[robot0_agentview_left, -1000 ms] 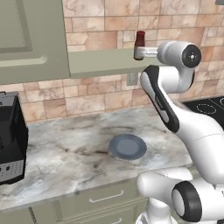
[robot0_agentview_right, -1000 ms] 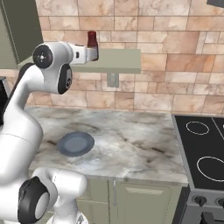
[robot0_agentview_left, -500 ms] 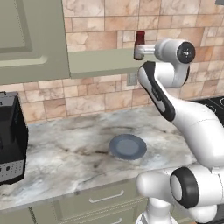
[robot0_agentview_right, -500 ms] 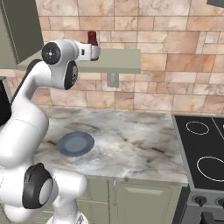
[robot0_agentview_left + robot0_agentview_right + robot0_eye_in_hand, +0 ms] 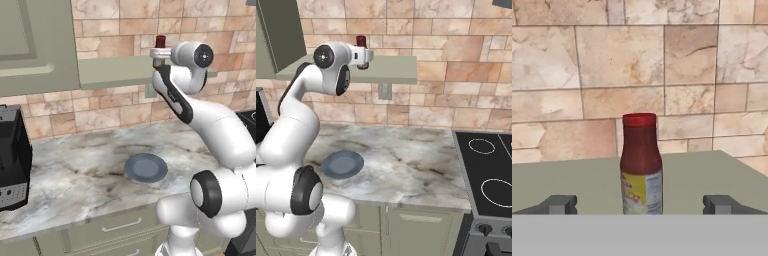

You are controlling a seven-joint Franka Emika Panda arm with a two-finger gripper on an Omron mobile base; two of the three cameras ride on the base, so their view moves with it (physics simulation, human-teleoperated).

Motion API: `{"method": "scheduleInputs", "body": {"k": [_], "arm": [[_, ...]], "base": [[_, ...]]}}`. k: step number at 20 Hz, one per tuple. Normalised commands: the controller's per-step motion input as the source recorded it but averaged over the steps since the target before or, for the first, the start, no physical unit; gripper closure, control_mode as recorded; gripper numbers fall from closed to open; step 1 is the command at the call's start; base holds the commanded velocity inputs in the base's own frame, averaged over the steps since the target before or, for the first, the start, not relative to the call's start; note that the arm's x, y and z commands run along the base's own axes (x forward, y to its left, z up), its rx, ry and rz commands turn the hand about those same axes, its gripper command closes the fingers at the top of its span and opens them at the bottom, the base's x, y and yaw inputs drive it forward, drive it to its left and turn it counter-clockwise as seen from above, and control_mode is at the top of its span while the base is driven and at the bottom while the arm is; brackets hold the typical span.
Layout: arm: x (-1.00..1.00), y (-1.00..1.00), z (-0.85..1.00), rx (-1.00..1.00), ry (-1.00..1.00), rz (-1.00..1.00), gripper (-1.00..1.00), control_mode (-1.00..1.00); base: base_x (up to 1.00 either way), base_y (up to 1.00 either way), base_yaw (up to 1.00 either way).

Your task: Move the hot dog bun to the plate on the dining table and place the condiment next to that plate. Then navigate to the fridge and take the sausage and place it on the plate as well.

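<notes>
The condiment [image 5: 641, 167], a small bottle with dark red contents, a red cap and a pale label, stands upright on a grey-green shelf [image 5: 712, 172] against the brick wall. My gripper [image 5: 641, 205] is open, level with the bottle's lower half, one fingertip [image 5: 562, 204] on each side and well apart from it. From the base, the condiment's red cap [image 5: 160, 40] [image 5: 361, 40] pokes up just behind the hand and gripper [image 5: 158, 56] [image 5: 366, 55]. The hot dog bun, dining table, fridge and sausage are out of view.
A darker blue-grey round plate [image 5: 146, 167] [image 5: 343, 164] lies on the marble counter [image 5: 80, 170] below the shelf. A black appliance [image 5: 12, 165] stands at the left, a black stove [image 5: 486, 175] at the right. A wall cabinet [image 5: 35, 45] hangs left of the shelf.
The arm has edged the hand a little closer to the bottle on the shelf. The fingers have stayed wide apart and the bottle has not moved.
</notes>
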Motion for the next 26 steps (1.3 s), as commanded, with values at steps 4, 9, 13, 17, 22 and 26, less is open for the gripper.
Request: {"method": "scheduleInputs", "body": {"k": [4,9,13,17,22,26], "arm": [[0.4,0.0,0.0,0.0,0.0,0.04,-1.0,-1.0],[0.36,0.0,0.0,0.0,0.0,0.02,-1.0,-1.0],[0.21,-0.01,0.0,0.0,0.0,0.02,-1.0,-1.0],[0.15,-0.01,0.0,0.0,0.0,0.01,-1.0,-1.0],[0.15,-0.01,0.0,0.0,0.0,0.02,-1.0,-1.0],[0.18,-0.01,0.0,0.0,0.0,0.02,-1.0,-1.0]], "base": [[0.0,0.0,0.0],[0.0,0.0,0.0],[0.0,0.0,0.0],[0.0,0.0,0.0],[0.0,0.0,0.0],[0.0,0.0,0.0]]}}
